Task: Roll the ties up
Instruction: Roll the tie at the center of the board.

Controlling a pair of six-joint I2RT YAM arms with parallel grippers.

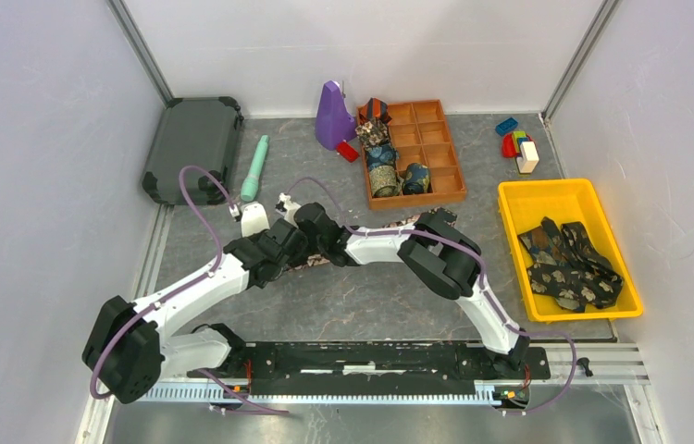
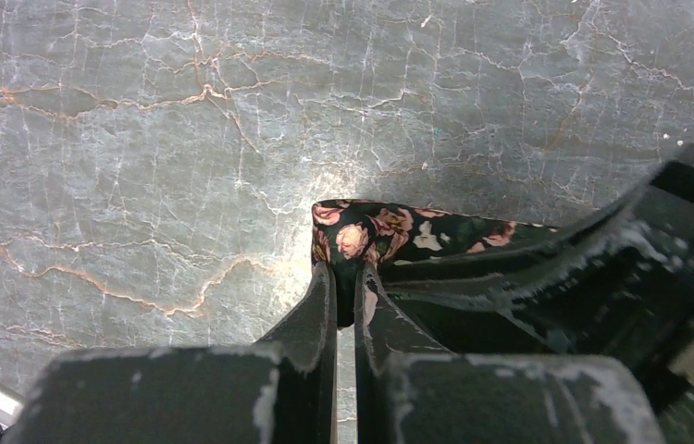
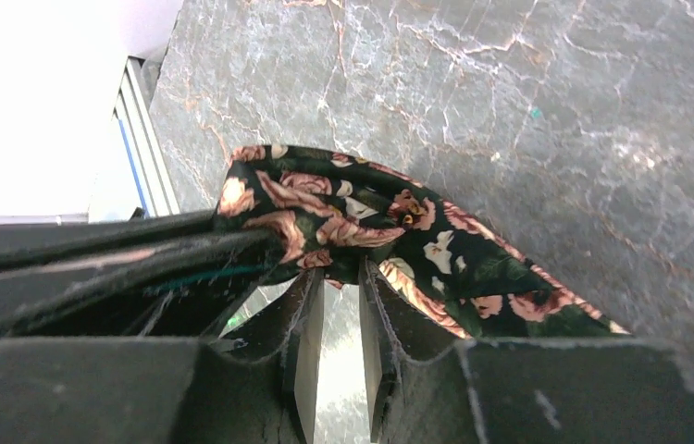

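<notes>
Your left tool (image 2: 346, 282) is clamping, and your right tool (image 3: 340, 277) is part open at, one end of the floral tie (image 3: 436, 250), its length trailing toward the tabletop's (image 2: 140, 139) right edge.

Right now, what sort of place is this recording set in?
Probably a robot lab test cell: white panel walls on aluminium framing, a marble-look table, and staged props like the wooden tray and yellow bin.

Matt floral cloth tie (image 3: 399, 231), glossy veined tabletop (image 2: 140, 139)
</notes>
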